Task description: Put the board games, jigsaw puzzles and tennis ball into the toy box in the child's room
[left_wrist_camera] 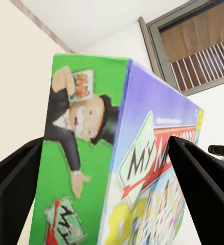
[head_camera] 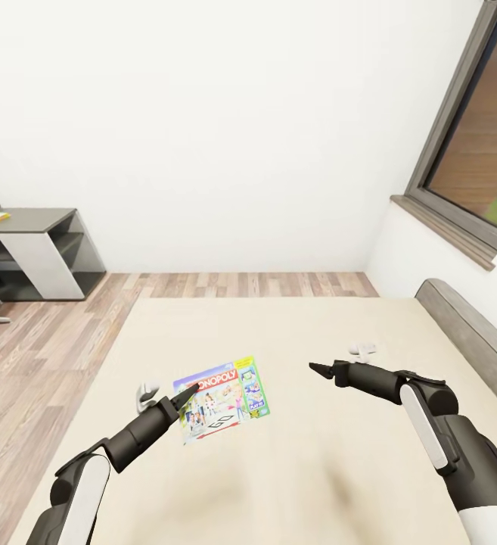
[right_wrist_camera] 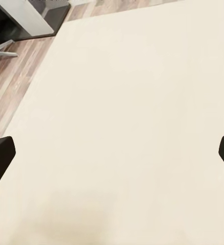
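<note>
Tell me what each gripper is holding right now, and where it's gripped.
The left gripper holds the Monopoly box, its fingers clamped across one edge. The right gripper is open and holds nothing, over the bed.

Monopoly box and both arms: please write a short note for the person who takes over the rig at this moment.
Left end effector: shut on the Monopoly box, held over the bed.
Right end effector: open, holding nothing, over the bed.
Done: one board game is picked up.
Left: carry it to the toy box, then collect the other toys. Most of those and the toy box are out of sight now.
</note>
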Robot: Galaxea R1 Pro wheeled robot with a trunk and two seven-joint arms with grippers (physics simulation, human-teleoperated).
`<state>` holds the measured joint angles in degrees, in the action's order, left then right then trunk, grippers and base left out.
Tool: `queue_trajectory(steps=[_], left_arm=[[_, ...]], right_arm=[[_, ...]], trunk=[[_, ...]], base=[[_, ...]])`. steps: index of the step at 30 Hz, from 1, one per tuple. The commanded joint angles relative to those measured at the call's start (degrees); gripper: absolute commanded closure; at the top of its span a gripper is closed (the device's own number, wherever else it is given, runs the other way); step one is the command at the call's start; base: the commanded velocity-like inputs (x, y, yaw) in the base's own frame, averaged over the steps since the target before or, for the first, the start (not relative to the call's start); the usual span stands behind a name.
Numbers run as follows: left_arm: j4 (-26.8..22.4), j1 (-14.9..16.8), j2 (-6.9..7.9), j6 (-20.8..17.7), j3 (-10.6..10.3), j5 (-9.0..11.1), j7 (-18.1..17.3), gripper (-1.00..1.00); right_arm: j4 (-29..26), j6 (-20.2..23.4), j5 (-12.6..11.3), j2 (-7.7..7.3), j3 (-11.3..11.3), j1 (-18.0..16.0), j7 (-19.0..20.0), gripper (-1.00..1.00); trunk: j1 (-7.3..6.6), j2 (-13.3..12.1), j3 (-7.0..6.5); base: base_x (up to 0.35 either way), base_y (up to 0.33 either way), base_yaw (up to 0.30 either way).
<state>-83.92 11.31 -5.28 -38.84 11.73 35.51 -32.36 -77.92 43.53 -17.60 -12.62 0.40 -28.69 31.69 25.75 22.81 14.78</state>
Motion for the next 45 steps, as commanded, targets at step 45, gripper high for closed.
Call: queue_trajectory(steps=[45], left_arm=[[0.0, 0.1, -0.08, -0.4, 0.1, 0.0, -0.2, 1.0]], right_arm=[[0.0, 0.4, -0.2, 0.02, 0.0, 0.0, 0.0, -1.0]], trunk=[[0.04, 0.1, -4.15]], base=[[0.0, 0.0, -0.001]])
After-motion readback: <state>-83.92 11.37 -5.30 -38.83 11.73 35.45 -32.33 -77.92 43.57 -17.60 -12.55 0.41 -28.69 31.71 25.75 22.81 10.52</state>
